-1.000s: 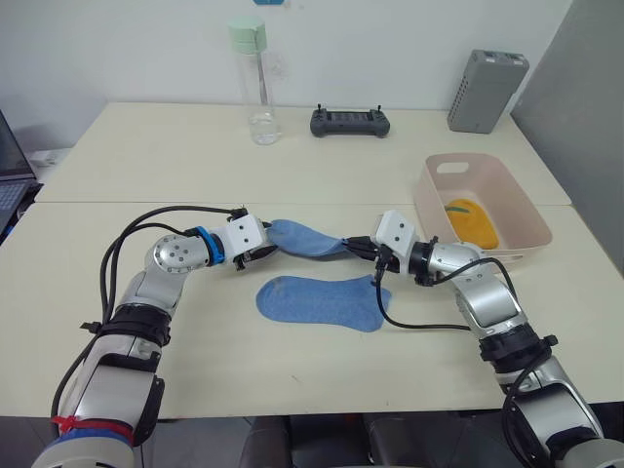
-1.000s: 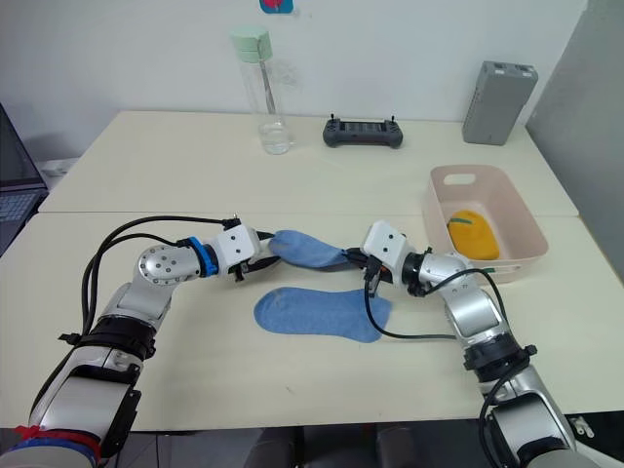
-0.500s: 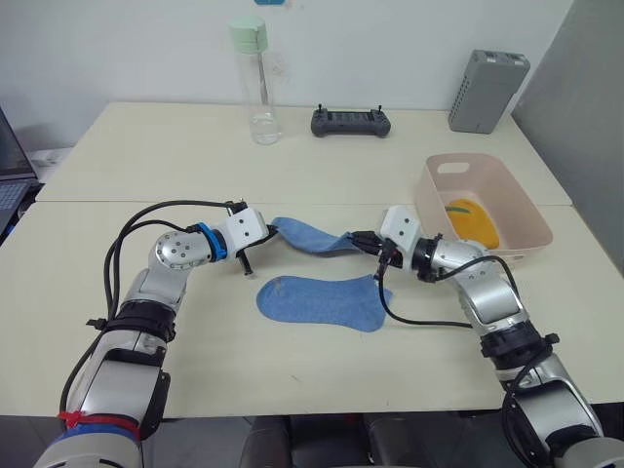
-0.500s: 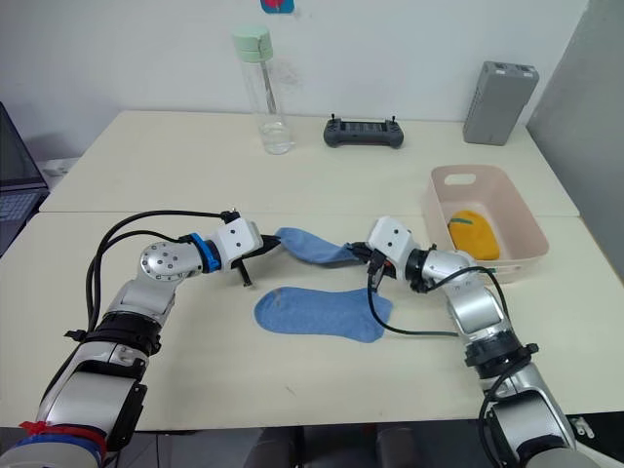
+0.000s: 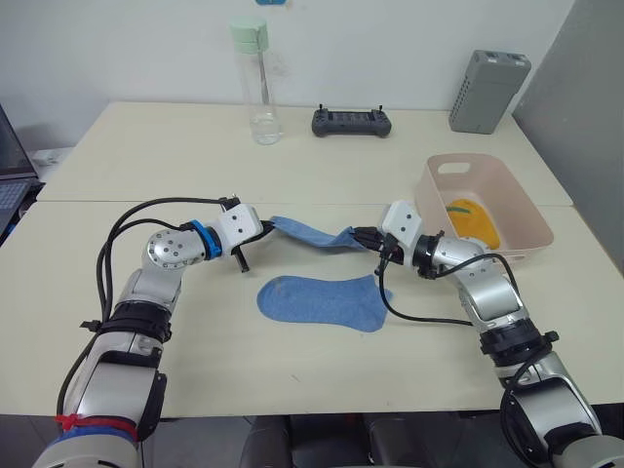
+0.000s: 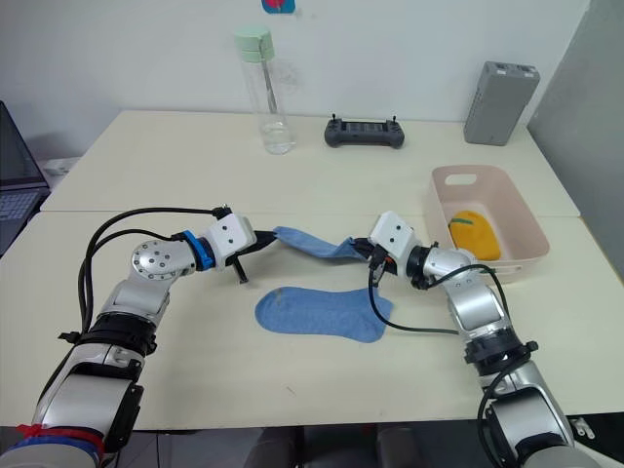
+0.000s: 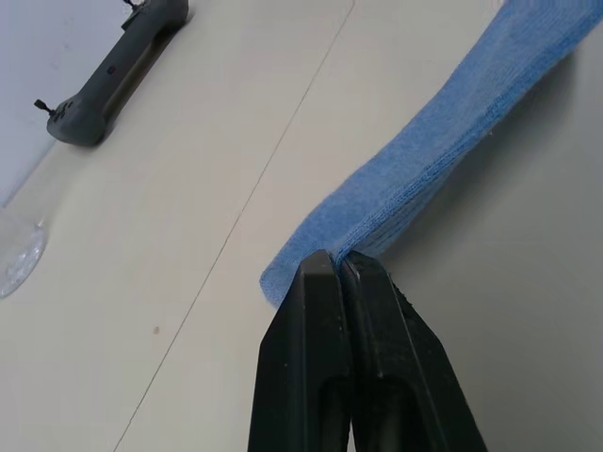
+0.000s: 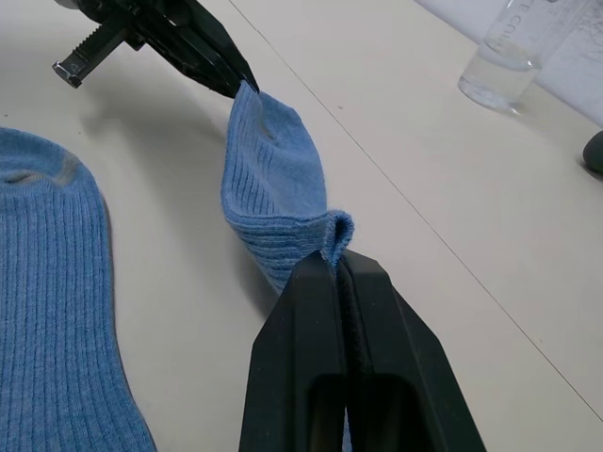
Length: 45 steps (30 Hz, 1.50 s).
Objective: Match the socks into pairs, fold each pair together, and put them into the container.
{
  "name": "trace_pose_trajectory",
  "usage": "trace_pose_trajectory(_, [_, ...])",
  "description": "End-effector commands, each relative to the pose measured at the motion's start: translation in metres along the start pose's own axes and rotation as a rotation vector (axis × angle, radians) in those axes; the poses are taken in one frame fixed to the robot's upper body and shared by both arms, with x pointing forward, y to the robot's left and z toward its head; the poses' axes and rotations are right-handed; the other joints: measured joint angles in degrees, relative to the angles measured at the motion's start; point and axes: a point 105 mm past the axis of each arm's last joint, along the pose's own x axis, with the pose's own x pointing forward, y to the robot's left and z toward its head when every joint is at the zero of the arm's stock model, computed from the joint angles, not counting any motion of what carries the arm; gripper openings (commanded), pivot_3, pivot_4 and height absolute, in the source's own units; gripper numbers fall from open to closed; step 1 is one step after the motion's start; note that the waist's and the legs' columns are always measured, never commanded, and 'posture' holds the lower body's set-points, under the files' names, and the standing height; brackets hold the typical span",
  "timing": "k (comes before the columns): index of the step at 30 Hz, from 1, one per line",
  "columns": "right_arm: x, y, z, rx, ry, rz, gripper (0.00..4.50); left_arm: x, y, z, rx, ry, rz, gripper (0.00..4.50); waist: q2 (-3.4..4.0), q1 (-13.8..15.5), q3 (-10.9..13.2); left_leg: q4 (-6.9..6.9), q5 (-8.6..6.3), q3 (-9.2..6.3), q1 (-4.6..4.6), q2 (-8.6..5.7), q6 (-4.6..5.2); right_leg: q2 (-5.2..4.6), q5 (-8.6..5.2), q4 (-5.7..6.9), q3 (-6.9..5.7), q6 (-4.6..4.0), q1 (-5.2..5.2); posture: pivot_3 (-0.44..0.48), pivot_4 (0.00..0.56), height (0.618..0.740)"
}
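One light blue sock (image 5: 310, 234) hangs stretched above the table between my two grippers. My left gripper (image 5: 265, 227) is shut on its left end and my right gripper (image 5: 363, 237) is shut on its right end; the wrist views show the fabric pinched at the fingertips (image 7: 336, 268) (image 8: 332, 256). A second light blue sock (image 5: 322, 300) lies flat on the table just in front of the held one. The pale pink container (image 5: 527, 216) stands to the right, with a folded mustard-yellow pair (image 5: 473, 221) inside it.
A clear bottle with a green cap (image 5: 255, 83), a black controller (image 5: 351, 122) and a grey upright box (image 5: 489, 91) stand along the far table. A laptop edge (image 5: 8, 175) shows at the far left. A seam between the two tables runs behind my grippers.
Both grippers have drawn a little apart and the left one has lifted slightly, so the held blue sock is pulled straighter. The flat sock and the container have not moved.
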Motion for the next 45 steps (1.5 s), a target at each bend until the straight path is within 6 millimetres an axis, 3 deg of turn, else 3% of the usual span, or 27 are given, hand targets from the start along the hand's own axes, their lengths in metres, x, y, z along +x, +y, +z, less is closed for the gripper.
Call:
trace_pose_trajectory(1, [-0.004, -0.014, 0.017, -0.013, -0.067, -0.055, 0.00, -0.007, 0.009, 0.017, -0.008, -0.068, 0.016, 0.04, 0.00, -0.01, 0.00, 0.00, 0.00, 0.00, 0.00, 0.00, 0.00, 0.00, 0.00, 0.00, 0.00, 0.00, 0.00, 0.000, 0.150, 0.740])
trace_pose_trajectory(8, [-0.022, -0.020, 0.045, 0.086, -0.173, -0.046, 0.00, -0.027, 0.020, 0.044, 0.006, -0.099, -0.024, 0.04, 0.01, -0.09, 0.01, 0.02, 0.00, -0.04, -0.01, 0.00, 0.00, 0.00, 0.00, 0.16, -0.01, 0.00, -0.03, 0.000, 0.150, 0.740])
trace_pose_trajectory(14, [-0.049, 0.017, 0.069, 0.240, -0.193, 0.167, 0.00, -0.055, 0.000, 0.078, -0.111, -0.132, -0.230, 0.04, 0.02, -0.21, 0.00, 0.01, 0.00, -0.12, -0.01, 0.00, 0.00, 0.01, -0.04, 0.27, -0.07, -0.06, -0.03, 0.000, 0.150, 0.740])
trace_pose_trajectory(21, [-0.068, 0.057, 0.065, 0.341, -0.127, 0.296, 0.00, -0.089, -0.039, 0.096, -0.278, -0.065, -0.487, 0.04, 0.02, -0.67, 0.01, 0.08, 0.00, -0.13, 0.08, 0.02, 0.00, 0.01, -0.29, 0.32, -0.08, 0.11, 0.01, 0.000, 0.150, 0.740])
trace_pose_trajectory(27, [-0.076, 0.084, 0.064, 0.456, -0.107, 0.355, 0.00, -0.107, -0.065, 0.091, -0.326, 0.013, -0.592, 0.04, 0.02, -1.35, 0.00, 0.12, 0.01, -0.13, 0.10, 0.05, 0.01, 0.00, -0.33, 0.32, -0.08, 0.08, -0.02, 0.000, 0.150, 0.740])
trace_pose_trajectory(31, [-0.081, 0.089, 0.052, 0.505, -0.070, 0.341, 0.00, -0.104, -0.072, 0.081, -0.333, 0.037, -0.565, 0.04, 0.02, -1.33, 0.01, 0.13, 0.01, -0.09, 0.11, 0.04, 0.01, -0.02, -0.49, 0.26, -0.06, -0.20, -0.01, 0.000, 0.150, 0.740])
trace_pose_trajectory(38, [-0.075, 0.071, 0.019, 0.515, 0.014, 0.203, 0.00, -0.087, -0.075, 0.053, -0.366, 0.062, -0.465, 0.04, 0.02, -1.41, 0.00, 0.13, 0.01, -0.04, 0.14, 0.03, 0.01, -0.03, -0.48, 0.24, -0.01, -0.19, -0.01, 0.000, 0.150, 0.740])
trace_pose_trajectory(45, [-0.061, 0.050, 0.004, 0.535, 0.037, 0.118, 0.00, -0.077, -0.071, 0.043, -0.370, 0.062, -0.411, 0.04, 0.02, -1.45, 0.00, 0.11, 0.00, 0.01, 0.12, 0.04, 0.01, -0.02, -0.35, 0.23, 0.03, 0.03, -0.06, 0.000, 0.150, 0.740])
